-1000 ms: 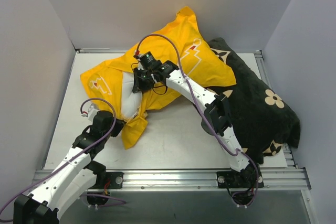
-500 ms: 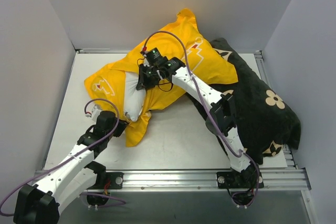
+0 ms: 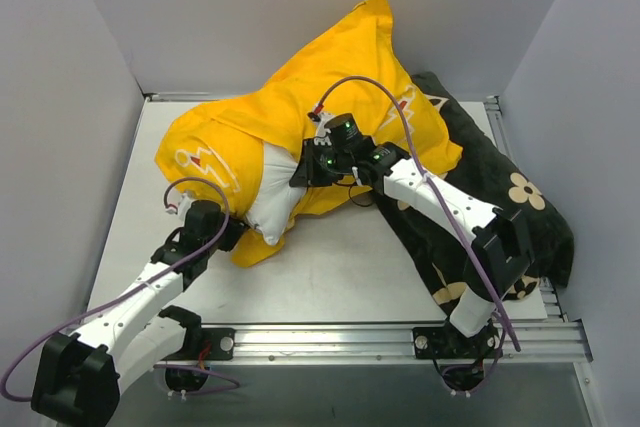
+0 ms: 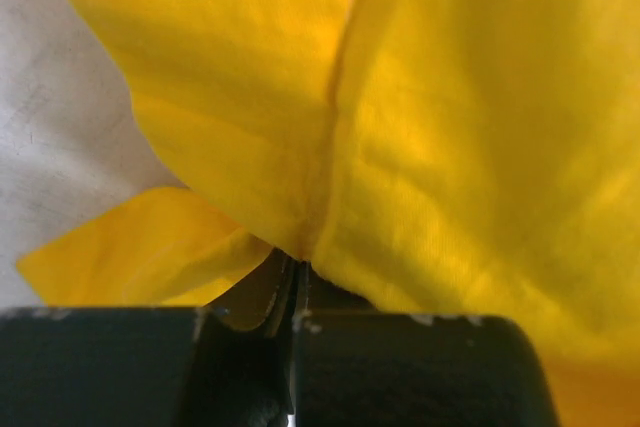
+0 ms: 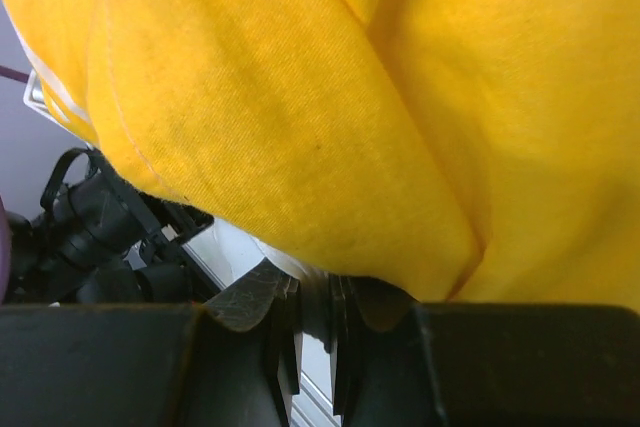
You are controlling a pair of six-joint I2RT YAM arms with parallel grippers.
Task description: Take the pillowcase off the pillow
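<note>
Since one second ago the right pincer (image 3: pixel 305 172) has travelled to the right, and the yellow cloth went with it.
Left pincer (image 3: pixel 236 237) is pressed together on the low hem of the bright yellow soft fabric pillowcase (image 3: pixel 330 77), I judge as an anchor. Just to its right, the plump white rectangular pillow (image 3: pixel 275 192) bulges out of the opening. The right pincer's jaws are nearly together on the white pillow, seemingly pulling so the mouth stretches. The pillowcase's long axis runs diagonally from the left pincer to beyond the right one, with the closed corner pointing up and away. Right of that pincer lies the black flowered soft pillow (image 3: pixel 500 197).
</note>
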